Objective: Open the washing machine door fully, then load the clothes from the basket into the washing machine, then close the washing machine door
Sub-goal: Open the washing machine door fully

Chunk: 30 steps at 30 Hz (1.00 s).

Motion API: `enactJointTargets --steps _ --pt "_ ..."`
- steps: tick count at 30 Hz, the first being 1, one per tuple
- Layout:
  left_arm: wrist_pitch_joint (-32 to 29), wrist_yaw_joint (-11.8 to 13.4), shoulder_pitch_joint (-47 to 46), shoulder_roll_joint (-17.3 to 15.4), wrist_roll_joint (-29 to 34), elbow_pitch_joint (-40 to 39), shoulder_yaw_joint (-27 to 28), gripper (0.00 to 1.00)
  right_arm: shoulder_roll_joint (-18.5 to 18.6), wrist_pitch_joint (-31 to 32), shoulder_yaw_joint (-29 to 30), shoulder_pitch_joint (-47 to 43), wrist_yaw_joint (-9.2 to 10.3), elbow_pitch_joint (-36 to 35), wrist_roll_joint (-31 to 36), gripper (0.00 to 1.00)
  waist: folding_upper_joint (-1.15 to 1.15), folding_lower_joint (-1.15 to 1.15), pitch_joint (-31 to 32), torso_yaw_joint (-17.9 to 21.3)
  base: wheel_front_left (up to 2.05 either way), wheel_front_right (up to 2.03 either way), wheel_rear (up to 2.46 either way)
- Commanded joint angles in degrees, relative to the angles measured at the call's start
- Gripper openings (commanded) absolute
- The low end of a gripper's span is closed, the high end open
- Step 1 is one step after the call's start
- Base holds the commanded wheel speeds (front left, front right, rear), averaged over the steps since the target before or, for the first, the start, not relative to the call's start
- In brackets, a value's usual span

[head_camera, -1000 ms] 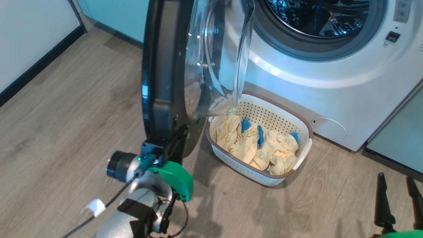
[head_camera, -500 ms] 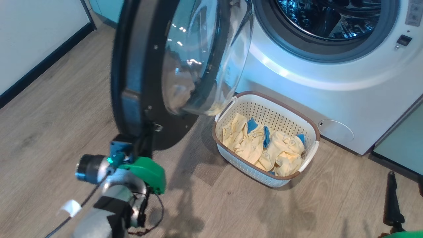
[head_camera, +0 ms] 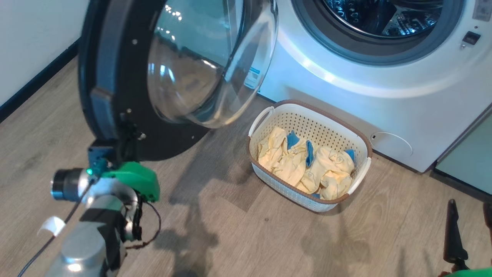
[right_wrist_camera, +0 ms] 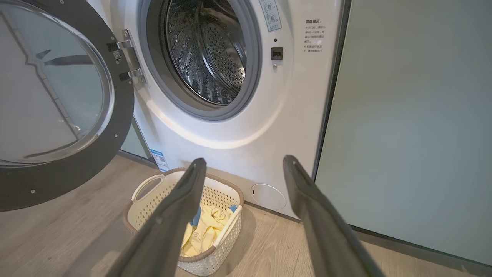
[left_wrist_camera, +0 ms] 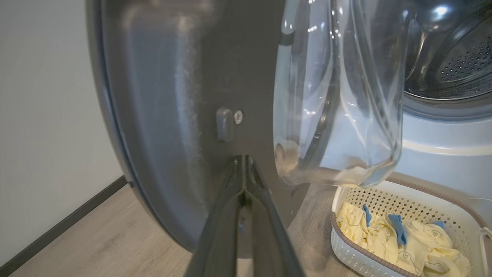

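Standing wide open, washing machine door (head_camera: 180, 69): glossy black ring, clear bulging glass bowl, hung low over wood-plank floor (head_camera: 230, 238). Washing machine (head_camera: 346, 77): white front, grey-ringed steel drum. Basket (head_camera: 319, 127): cream, perforated, brown-rimmed, on the floor just before the machine; clothes (head_camera: 307, 165), pale yellow with blue patches, heaped inside. Left gripper (left_wrist_camera: 243, 169): fingers pressed together, tips at the door's lower black face. Right gripper (right_wrist_camera: 243, 161): jaws wide apart, holding nothing. White wall (head_camera: 23, 46), dark skirting; pale green panel (right_wrist_camera: 415, 115) beside the machine
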<state>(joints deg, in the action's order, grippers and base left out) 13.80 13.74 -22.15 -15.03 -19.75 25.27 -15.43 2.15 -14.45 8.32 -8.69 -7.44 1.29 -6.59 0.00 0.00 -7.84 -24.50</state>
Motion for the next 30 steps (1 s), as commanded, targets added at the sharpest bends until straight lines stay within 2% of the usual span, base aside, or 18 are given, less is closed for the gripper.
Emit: enactJointTargets --steps 1,10,30 --pt "0.8 0.1 -3.3 -2.5 -0.3 -0.6 3.0 0.00 0.7 -0.5 -1.2 2.2 -0.05 -2.1 0.6 1.00 0.00 0.00 -0.3 0.0 0.00 0.00 0.00" --pt "1.2 -2.0 -7.2 -2.7 0.4 2.4 7.3 0.00 1.7 1.7 -0.5 2.4 -0.05 -5.2 1.8 1.00 0.00 0.00 -3.7 -0.5 0.00 0.00 0.00" --pt "1.2 -7.8 -12.2 -0.8 9.4 5.3 18.8 0.00 6.5 7.5 0.6 4.4 -0.05 -12.7 1.9 1.00 0.00 0.00 -11.6 -0.7 0.00 0.00 0.00"
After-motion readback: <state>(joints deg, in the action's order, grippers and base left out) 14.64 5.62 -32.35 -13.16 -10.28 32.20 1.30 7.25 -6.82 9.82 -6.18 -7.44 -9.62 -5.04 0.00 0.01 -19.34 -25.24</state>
